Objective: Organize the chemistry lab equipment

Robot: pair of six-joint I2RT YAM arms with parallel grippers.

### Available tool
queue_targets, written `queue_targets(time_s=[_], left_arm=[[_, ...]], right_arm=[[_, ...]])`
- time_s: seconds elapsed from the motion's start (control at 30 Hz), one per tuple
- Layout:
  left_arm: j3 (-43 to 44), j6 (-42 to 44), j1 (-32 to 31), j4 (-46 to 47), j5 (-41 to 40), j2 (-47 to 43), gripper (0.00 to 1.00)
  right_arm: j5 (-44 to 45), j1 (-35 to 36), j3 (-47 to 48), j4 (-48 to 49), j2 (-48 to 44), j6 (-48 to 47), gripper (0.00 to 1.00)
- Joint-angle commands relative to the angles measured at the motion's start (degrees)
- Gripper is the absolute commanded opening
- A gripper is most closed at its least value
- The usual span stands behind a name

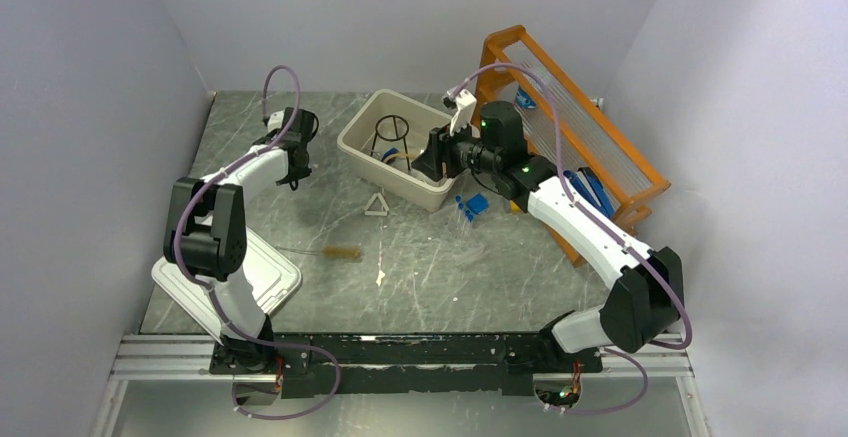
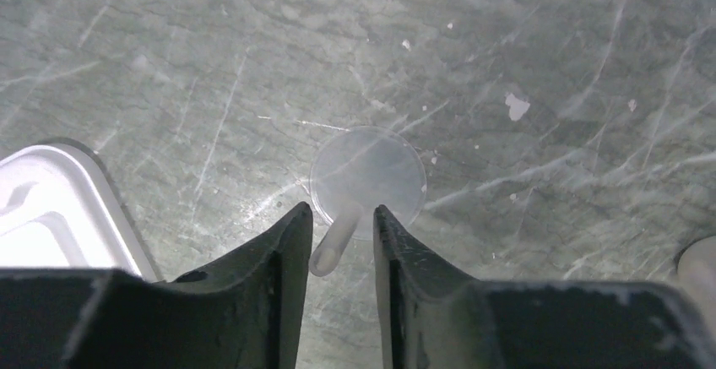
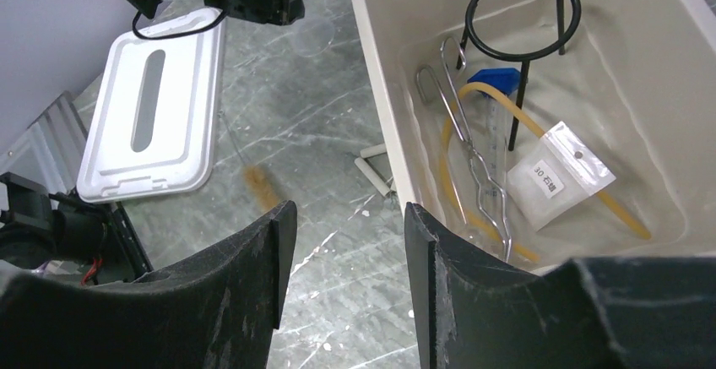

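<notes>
Left claw [image 2: 342, 214] slightly parted, pale stub [image 2: 329, 246] between, not clamped; clear disc [image 2: 367, 170] just ahead. Right claw [image 3: 350, 213] released, empty, over tub [image 3: 377, 90] rim.

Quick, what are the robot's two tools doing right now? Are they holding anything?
Left tool: open, its fingers either side of a clear stem, not clamped on it.
Right tool: open, holding nothing.

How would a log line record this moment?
left gripper open over clear disc | right gripper open by tub | tongs, packet inside | brush, triangle on table
</notes>
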Motion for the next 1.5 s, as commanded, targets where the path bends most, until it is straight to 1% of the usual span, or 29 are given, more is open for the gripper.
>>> queue_targets(time_s=[0.0, 0.1, 0.23, 0.27, 0.4, 0.43, 0.57, 0.67, 0.7, 0.8, 0.9, 1.0, 1.1, 1.2, 1.3, 1.47], left_arm=[[2.23, 1.20, 0.30, 1.64, -4.11, -0.75, 0.39], [1.88, 1.77, 0.30, 2.25, -4.66, -1.68, 0.38], [1.58, 1.70, 0.39, 2.96, -4.42, -1.58, 0.31], [1.69, 1.23, 0.39, 2.43, -4.23, -1.38, 0.28], [1.19, -0.09, -0.54, 1.99, -2.15, -3.57, 0.06], [1.39, -0.30, -1.06, 1.46, -1.92, -4.51, 0.05], [3.20, -0.45, -5.03, -1.98, -2.46, -10.33, 0.05], [3.95, -0.65, -10.81, -4.46, -5.54, -15.42, 0.05], [4.17, -1.23, -13.19, -5.92, -6.00, -17.44, 0.05], [4.48, -2.59, -17.69, -7.87, -6.43, -22.27, 0.05], [4.64, -1.62, -21.06, -5.64, -1.40, -26.81, 0.05], [4.38, 0.27, -22.17, 0.32, 9.16, -29.62, 0.05], [5.10, 0.75, -22.28, 5.96, 19.48, -29.03, 0.05], [7.11, 1.19, -23.11, 9.22, 25.97, -25.33, 0.05], [7.92, 1.66, -25.63, 14.07, 26.95, -21.12, 0.05], [9.17, 3.42, -29.50, 22.66, 24.94, -14.32, 0.05]], right_arm=[[-1.52, -0.29, -0.86, 1.72, -1.40, 1.02, 0.53], [-1.44, -0.29, -1.39, 1.84, -1.54, 1.21, 0.53], [-1.08, -0.25, -1.84, 1.81, -1.47, 1.26, 0.52], [-0.89, -0.26, -1.76, 1.62, -1.53, 1.24, 0.52], [-0.08, -0.26, -1.29, 0.91, -2.44, 1.17, 0.52], [0.04, -0.28, -1.23, 0.84, -2.83, 1.21, 0.52], [0.75, -0.24, -1.69, 0.95, -5.02, 1.60, 0.52], [2.06, -0.28, -3.22, 2.19, -7.48, 2.82, 0.52], [3.34, -0.29, -3.96, 2.95, -8.85, 3.46, 0.52], [8.73, -0.24, -6.35, 5.38, -12.13, 6.01, 0.52], [15.42, -0.27, -7.71, 5.88, -14.67, 8.44, 0.52], [21.36, -0.27, -9.01, 6.52, -16.63, 11.01, 0.53], [25.60, -0.24, -10.54, 7.15, -18.24, 13.35, 0.53], [28.25, -0.24, -11.31, 7.08, -19.33, 14.94, 0.53], [31.47, -0.27, -12.04, 7.04, -20.35, 15.61, 0.53], [35.87, -0.24, -12.73, 6.19, -21.44, 16.51, 0.53]])
